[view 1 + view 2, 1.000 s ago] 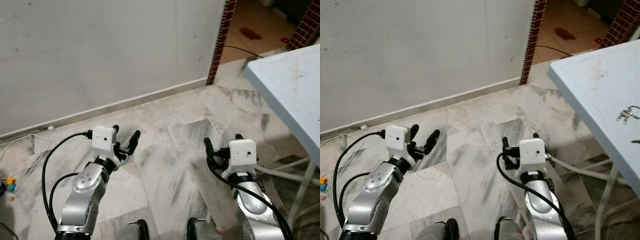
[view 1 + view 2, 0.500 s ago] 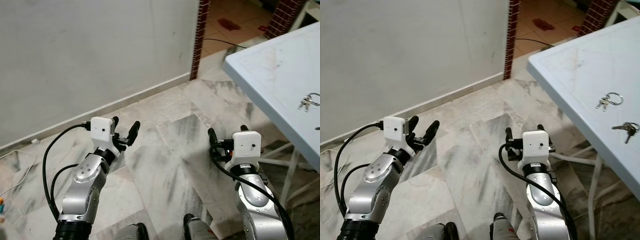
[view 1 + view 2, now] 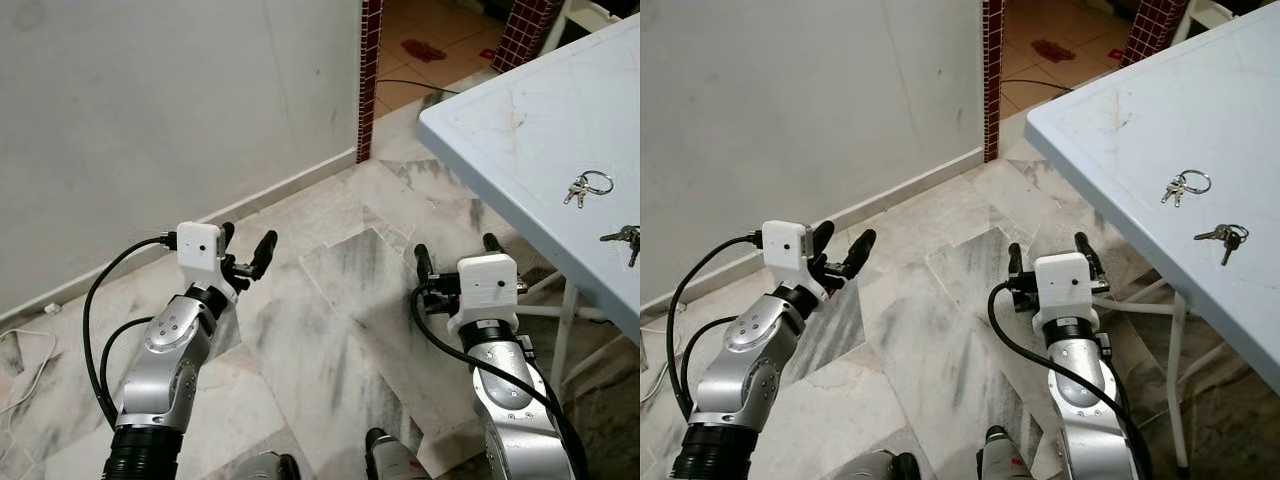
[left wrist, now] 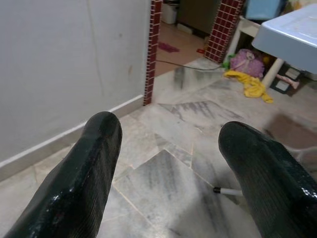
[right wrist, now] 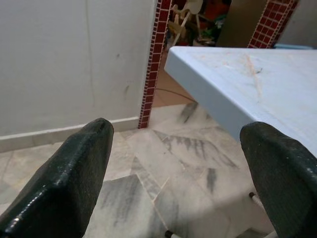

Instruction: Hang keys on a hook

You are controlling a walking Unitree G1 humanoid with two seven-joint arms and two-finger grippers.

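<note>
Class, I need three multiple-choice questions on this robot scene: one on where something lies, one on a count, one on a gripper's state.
1. Where do the metal key bunches lie?
A. on the marble floor
B. on the pale blue table
C. in the left gripper

2. How many key bunches are there?
A. one
B. two
C. four

3. How do the right gripper's black fingers stand?
A. spread, empty
B. shut on keys
C. shut on a cable

Answers:
1 B: both bunches rest on the pale blue table.
2 B: two separate rings show there.
3 A: the right gripper shows floor between its fingers.
</note>
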